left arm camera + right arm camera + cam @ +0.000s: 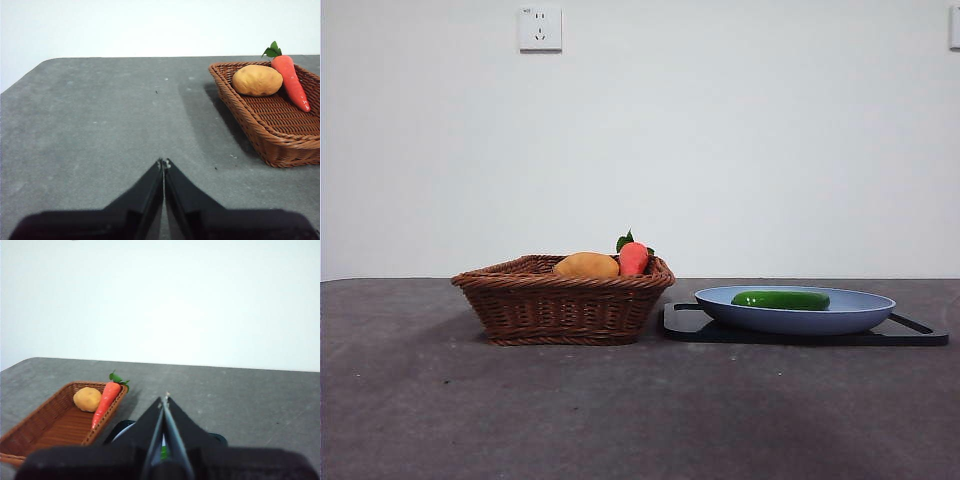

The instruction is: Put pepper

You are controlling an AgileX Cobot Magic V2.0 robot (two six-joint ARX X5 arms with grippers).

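The pepper (781, 299), glossy dark green and long, lies on the blue plate (865, 311) at the right of the front view. A sliver of the pepper (163, 452) shows behind my right gripper (165, 399), whose jaws are shut with nothing between them, above the plate. My left gripper (163, 163) is also shut and empty, hovering over bare table to the left of the wicker basket (280, 145). Neither arm shows in the front view.
The brown wicker basket (560, 305) holds a yellow-orange oval potato (586, 266) and a red-orange carrot with green leaves (633, 257). The plate rests on a black tray (910, 335). Dark grey table (620, 410) runs to a white wall with a socket (540, 28).
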